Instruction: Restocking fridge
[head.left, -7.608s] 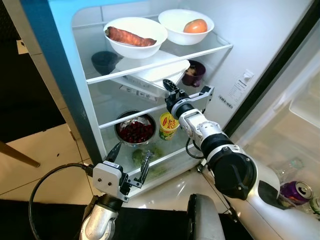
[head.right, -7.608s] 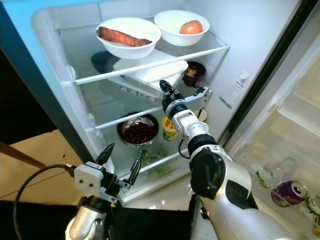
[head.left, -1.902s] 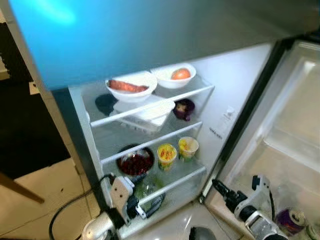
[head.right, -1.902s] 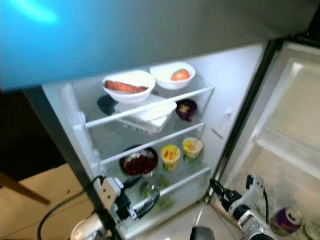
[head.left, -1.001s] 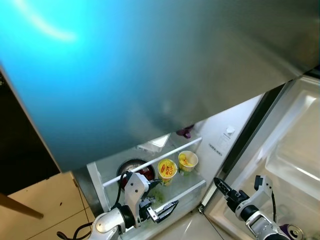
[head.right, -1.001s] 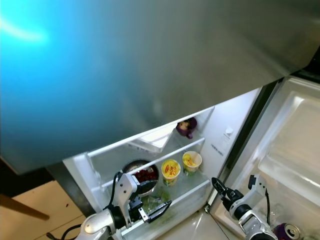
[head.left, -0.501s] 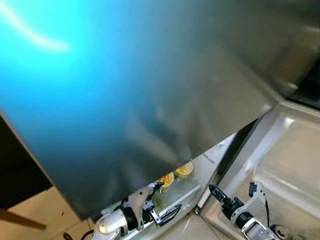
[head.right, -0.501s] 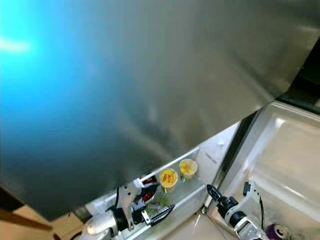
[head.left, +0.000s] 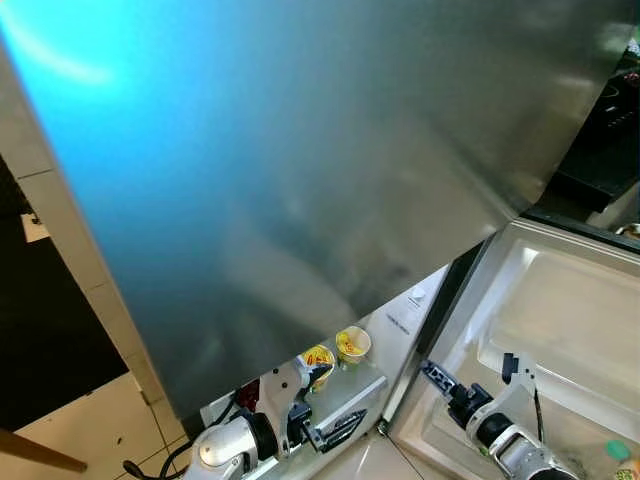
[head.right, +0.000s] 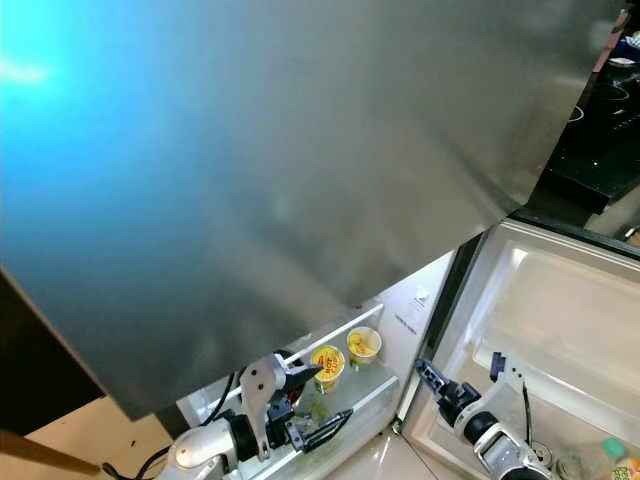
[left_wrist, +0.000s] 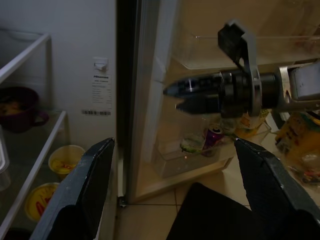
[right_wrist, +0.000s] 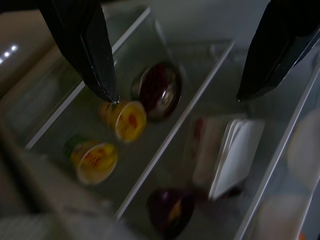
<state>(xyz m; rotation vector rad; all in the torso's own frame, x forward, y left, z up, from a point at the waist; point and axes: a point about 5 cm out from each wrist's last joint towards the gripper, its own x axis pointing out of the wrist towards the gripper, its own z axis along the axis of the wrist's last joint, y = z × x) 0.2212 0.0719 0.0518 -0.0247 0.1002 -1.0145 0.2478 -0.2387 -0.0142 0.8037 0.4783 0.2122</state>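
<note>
Fridge (head.left: 300, 180) stands open ahead, its steel upper front looming close, with two yellow cups (head.left: 335, 350) on the low shelf (head.right: 370, 385) and the door (head.left: 560, 310) swung out to the right. Both pincers are released and hold nothing: left gripper (head.right: 308, 400) hovers near that shelf, right gripper (head.left: 437, 378) low by the door. Judging by this, the cups are already stocked and the arms hang free.

No lettering reads clearly. A white rating sticker (left_wrist: 102, 89) on the fridge's inner wall carries small print too fine to make out. At its seven o'clock, a yellow cup (right_wrist: 93, 158) bears a red logo, blurred beyond reading, as does the second yellow cup (right_wrist: 122, 118) beside it.
</note>
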